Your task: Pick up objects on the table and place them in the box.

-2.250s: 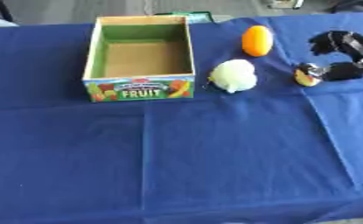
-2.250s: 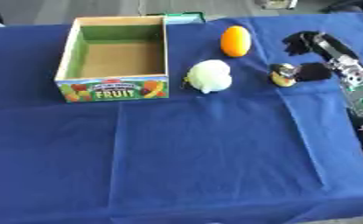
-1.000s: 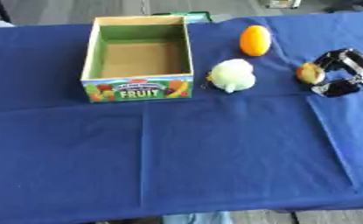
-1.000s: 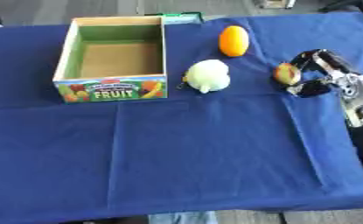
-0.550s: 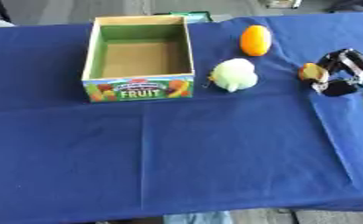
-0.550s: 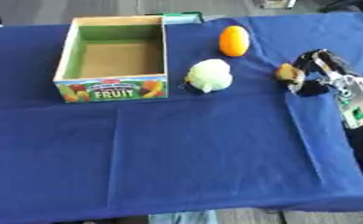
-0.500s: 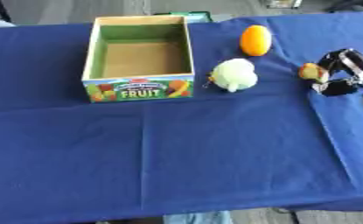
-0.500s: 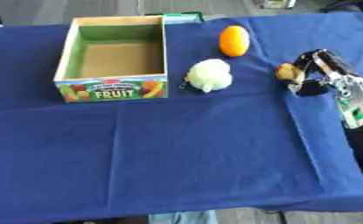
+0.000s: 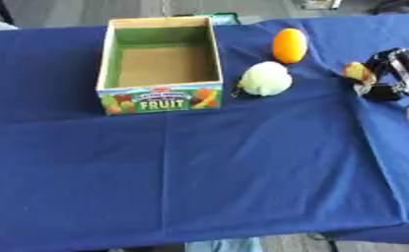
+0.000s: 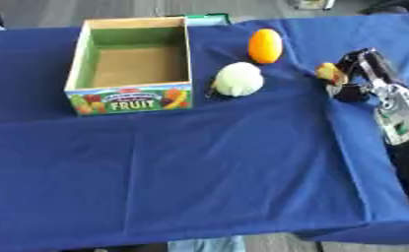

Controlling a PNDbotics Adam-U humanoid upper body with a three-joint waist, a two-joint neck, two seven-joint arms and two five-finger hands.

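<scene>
An open cardboard fruit box (image 9: 160, 94) with a green inside stands at the upper left and shows a bare bottom. Just right of it lies a pale green round fruit (image 9: 265, 79). An orange fruit (image 9: 289, 45) lies behind that one. My right hand (image 10: 362, 74) is at the right edge, its fingers and thumb curled round a small yellow and red fruit (image 10: 329, 73) just above the cloth. My left hand shows in neither view.
A blue cloth (image 9: 199, 172) covers the table, with its front edge at the bottom. A small green thing (image 9: 224, 17) lies just behind the box. My right forearm (image 10: 399, 118) runs down the right edge.
My right hand came down and to the right and closed round the small yellow and red fruit. The box and the orange fruit have not moved; the pale green fruit has moved back a little.
</scene>
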